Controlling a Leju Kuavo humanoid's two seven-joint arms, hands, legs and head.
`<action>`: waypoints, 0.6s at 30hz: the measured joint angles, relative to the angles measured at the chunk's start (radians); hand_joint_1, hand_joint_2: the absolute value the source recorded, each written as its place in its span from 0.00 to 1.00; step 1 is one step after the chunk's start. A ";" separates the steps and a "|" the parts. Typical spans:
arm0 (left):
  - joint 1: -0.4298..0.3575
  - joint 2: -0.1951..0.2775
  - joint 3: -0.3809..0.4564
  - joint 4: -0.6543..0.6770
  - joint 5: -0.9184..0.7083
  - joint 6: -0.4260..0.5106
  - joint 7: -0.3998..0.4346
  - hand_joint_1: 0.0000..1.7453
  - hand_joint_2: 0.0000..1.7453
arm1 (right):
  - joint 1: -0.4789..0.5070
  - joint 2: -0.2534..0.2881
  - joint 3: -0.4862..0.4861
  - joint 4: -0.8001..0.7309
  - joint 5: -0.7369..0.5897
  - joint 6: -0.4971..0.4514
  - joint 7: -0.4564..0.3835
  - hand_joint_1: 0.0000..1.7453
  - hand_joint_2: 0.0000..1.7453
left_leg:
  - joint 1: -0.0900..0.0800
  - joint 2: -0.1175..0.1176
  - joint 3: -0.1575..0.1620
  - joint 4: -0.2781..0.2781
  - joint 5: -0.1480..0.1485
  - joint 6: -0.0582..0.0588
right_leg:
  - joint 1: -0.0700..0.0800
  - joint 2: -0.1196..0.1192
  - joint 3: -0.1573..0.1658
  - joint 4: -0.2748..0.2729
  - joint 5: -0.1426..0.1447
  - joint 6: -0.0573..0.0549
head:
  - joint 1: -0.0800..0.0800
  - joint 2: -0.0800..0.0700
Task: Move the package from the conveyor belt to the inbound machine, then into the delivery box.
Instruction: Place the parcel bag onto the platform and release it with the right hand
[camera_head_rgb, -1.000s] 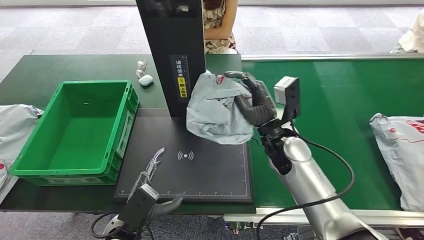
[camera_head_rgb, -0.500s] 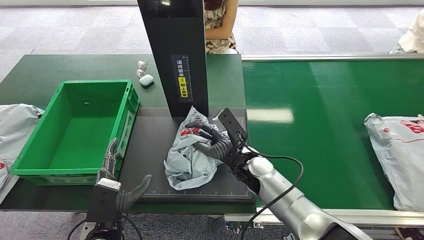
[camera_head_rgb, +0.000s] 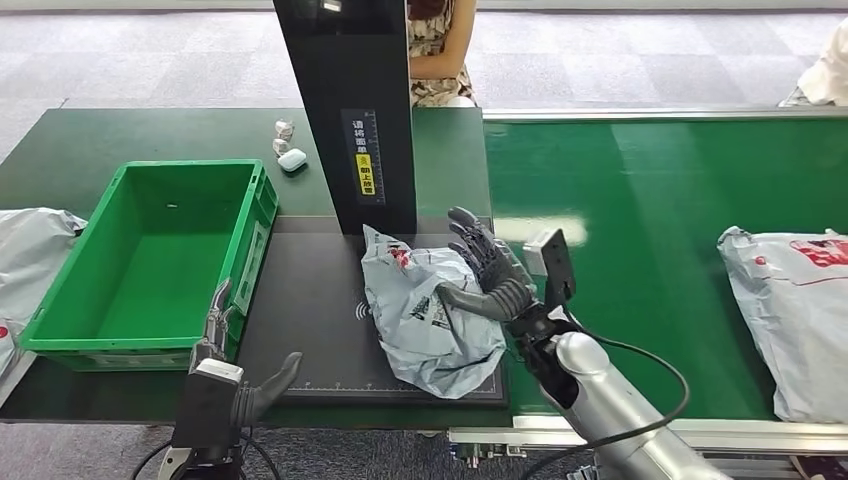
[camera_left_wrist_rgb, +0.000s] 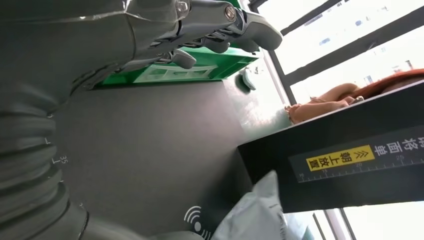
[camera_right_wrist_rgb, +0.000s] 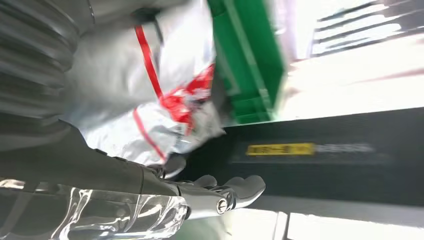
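Fingers (camera_head_rgb: 478, 250) of the right hand (camera_head_rgb: 490, 275) are spread and lie against the right side of the crumpled grey plastic mailer package with red print (camera_head_rgb: 425, 310); whether any contact pressure remains cannot be told, but no part of the package is enclosed by them. The package rests on the flat black scanning pad of the inbound machine (camera_head_rgb: 320, 290), at its right half, just in front of the machine's tall black upright column (camera_head_rgb: 350, 110) and partly over the wireless symbol printed on the pad. Judged from this layout, the conveyor-to-machine step is complete and the transfer to the box is not yet begun. The left hand (camera_head_rgb: 235, 385) hangs at the near edge of the worktop, holding nothing, fingers apart, close to the green open-topped plastic delivery box (camera_head_rgb: 60, 300). The next move calls for a fresh grasp on the package, a lift clear of the pad, and a carry leftward over the box wall. A second grey package (camera_head_rgb: 790, 310) lies on the green conveyor belt (camera_head_rgb: 650, 200).
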 joint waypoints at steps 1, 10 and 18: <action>0.000 0.000 0.000 0.000 -0.005 -0.005 0.000 0.00 1.00 | 0.039 -0.005 -0.028 -0.053 0.002 0.002 -0.019 0.00 1.00 | 0.000 0.000 0.000 0.000 0.000 0.000 | 0.000 0.000 0.000 0.000 0.000 0.000 | 0.000 0.000; 0.000 -0.001 -0.012 -0.021 -0.087 -0.084 0.026 0.00 1.00 | 0.359 0.023 -0.238 -0.433 0.063 0.029 -0.061 0.00 1.00 | 0.001 0.000 0.000 -0.001 -0.002 -0.002 | 0.000 0.000 0.000 0.000 -0.002 -0.001 | 0.000 0.000; 0.003 -0.001 -0.034 -0.040 -0.132 -0.113 0.047 0.00 1.00 | 0.469 0.083 -0.349 -0.502 0.079 0.072 -0.033 0.00 1.00 | 0.001 0.002 0.000 -0.001 -0.001 -0.002 | 0.000 0.001 0.000 0.000 -0.002 -0.001 | 0.000 0.000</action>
